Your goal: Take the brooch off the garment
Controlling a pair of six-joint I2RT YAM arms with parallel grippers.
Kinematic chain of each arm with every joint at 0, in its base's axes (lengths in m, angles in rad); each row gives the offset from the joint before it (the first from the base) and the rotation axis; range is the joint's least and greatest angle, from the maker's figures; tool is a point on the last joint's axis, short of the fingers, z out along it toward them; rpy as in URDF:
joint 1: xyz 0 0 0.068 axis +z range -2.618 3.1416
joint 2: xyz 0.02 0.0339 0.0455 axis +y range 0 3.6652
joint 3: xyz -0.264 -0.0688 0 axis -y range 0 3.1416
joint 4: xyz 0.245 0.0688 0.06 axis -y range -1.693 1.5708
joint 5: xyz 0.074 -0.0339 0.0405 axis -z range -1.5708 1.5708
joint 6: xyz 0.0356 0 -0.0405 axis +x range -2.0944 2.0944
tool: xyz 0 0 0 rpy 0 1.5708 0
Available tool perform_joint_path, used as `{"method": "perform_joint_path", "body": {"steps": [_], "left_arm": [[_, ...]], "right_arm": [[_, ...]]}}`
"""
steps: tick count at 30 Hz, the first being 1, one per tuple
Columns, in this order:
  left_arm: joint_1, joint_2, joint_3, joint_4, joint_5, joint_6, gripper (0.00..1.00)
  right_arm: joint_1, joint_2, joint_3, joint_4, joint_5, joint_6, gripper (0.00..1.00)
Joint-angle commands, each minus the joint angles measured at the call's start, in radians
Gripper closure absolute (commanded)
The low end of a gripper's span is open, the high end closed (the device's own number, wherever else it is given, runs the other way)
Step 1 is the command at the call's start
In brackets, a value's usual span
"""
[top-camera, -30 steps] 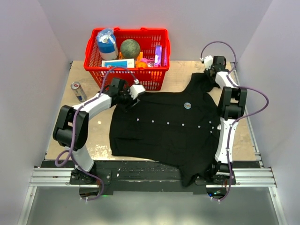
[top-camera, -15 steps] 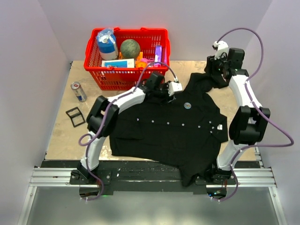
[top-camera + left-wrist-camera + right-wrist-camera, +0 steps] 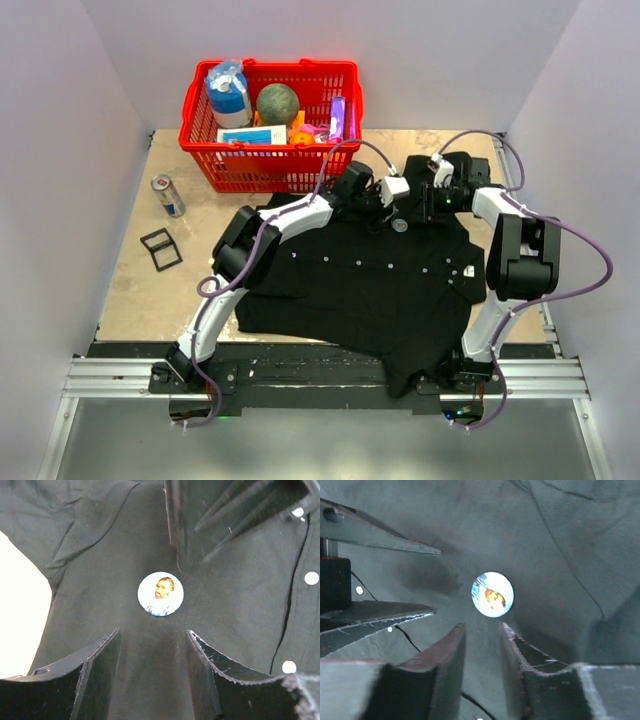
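The small round brooch, a pale glossy disc with a portrait printed on it, sits flat on the chest of the large black button-up garment. The garment lies spread over the tan wooden counter, and I have both arms drawn in on the brooch from opposite sides. My left fingers stand well apart with nothing between them, the disc just beyond their tips and roughly in line with the gap. My right fingers are parted by only a narrow gap, also empty, with the brooch just past their tips. I judge this the last of the approach before the pinch. To do it well, I would have one side press the cloth down beside the disc while the other closes on its rim rather than its face. The cloth looks slack and would likely tent up under a plain pull. I'd widen the right fingers before descending, and mind the two sets of tips, which are near enough to clash. I cannot see the fastening underneath, so I'd lift slowly.
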Motion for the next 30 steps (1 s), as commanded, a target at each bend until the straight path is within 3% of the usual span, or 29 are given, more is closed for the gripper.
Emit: {"method": "perform_joint_path", "body": {"steps": [1,8,15,30], "left_arm": [[0.007,0.002,-0.008,0.048,0.011,-0.11,0.41],[0.037,-0.038,-0.054,-0.046,0.051,-0.119,0.41],[0.047,-0.033,-0.074,-0.058,0.069,-0.134,0.41],[0.048,-0.026,-0.079,-0.059,0.065,-0.146,0.41]], "right_arm": [[0.013,0.059,0.026,0.007,-0.082,0.024,0.6],[0.021,0.175,0.093,-0.002,-0.002,0.07,0.51],[0.027,0.217,0.126,-0.016,0.01,0.078,0.49],[0.036,0.238,0.146,-0.054,-0.128,0.087,0.55]]}}
